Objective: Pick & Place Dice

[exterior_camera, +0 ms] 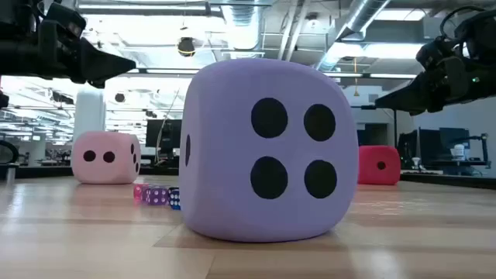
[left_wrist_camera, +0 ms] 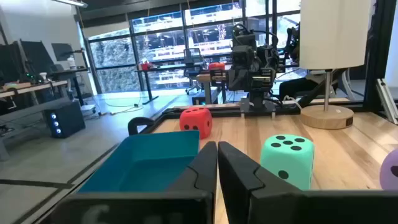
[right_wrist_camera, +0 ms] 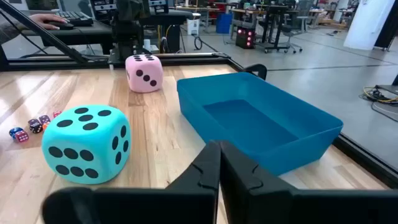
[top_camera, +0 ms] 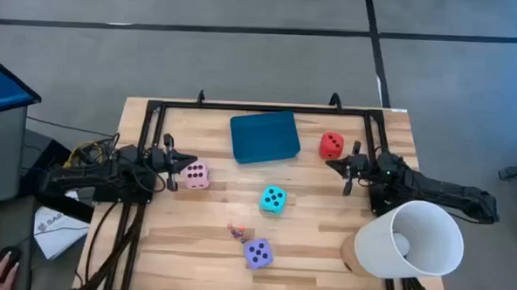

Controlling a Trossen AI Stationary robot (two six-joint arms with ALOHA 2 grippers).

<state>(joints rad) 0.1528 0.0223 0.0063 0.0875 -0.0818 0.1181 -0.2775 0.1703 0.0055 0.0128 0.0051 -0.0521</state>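
Currently the left gripper (top_camera: 168,163) sits at the left side of the wooden slatted table (top_camera: 324,244) with its two dark fingers pressed together on nothing, just beside the pink soft cube with dark pips (top_camera: 195,175) but apart from it. The right gripper (top_camera: 348,172) waits at the right side, its fingers likewise pressed together and empty, close to the red soft cube (top_camera: 331,145).

Between the arms lies the flat teal rectangular tray (top_camera: 264,136) at the far middle of the table, holding no cube. The turquoise soft cube (top_camera: 273,199) stands on the bare wood in the centre, and the purple soft cube (top_camera: 257,253) rests nearer the front edge. A cluster of tiny coloured dice (top_camera: 235,231) lies just beside the purple one; their faces are too small to read.

In the low view the purple cube fills the middle and hides the turquoise cube and the tray. A white lampshade (top_camera: 409,240) covers the front right corner from above.
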